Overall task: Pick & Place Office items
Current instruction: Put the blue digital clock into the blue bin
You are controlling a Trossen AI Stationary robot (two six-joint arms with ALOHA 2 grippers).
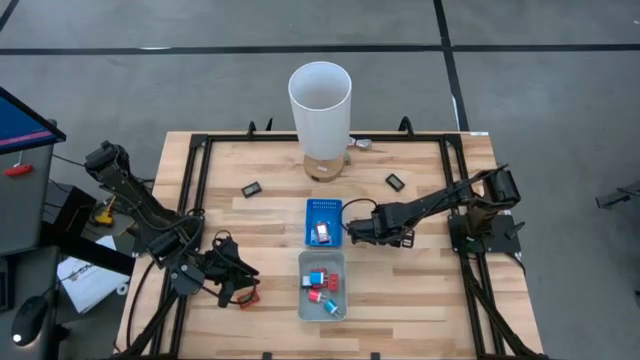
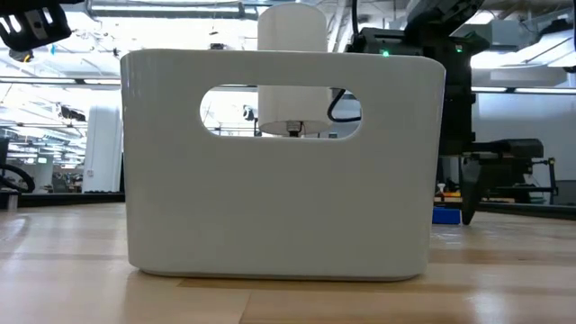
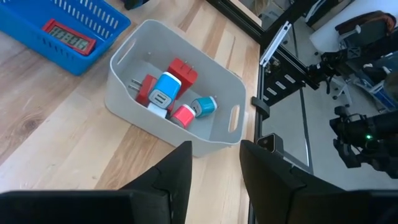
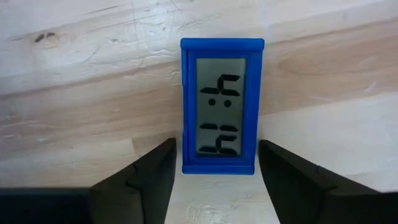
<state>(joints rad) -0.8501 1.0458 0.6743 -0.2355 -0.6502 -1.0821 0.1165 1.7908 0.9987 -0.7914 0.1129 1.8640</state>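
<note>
The left hand [image 3: 214, 171] hovers over the wooden surface [image 3: 68, 130], its two dark fingers apart with nothing between them. Just ahead sits a pale grey tray [image 3: 127, 96] holding red, blue and white plug-like blocks [image 3: 171, 93]. Nearby, a blue tray [image 3: 93, 18] holds a red display piece [image 3: 67, 37].

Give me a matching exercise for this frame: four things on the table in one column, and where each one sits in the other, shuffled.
Things
1. blue clock
2. red clock
3. chargers
4. white cylinder

Places
A. in the blue tray
B. at the table's far edge
C. on bare wood between the right claw's open fingers
D. in the grey tray

Pairs: 1-C, 2-A, 3-D, 4-B
</note>
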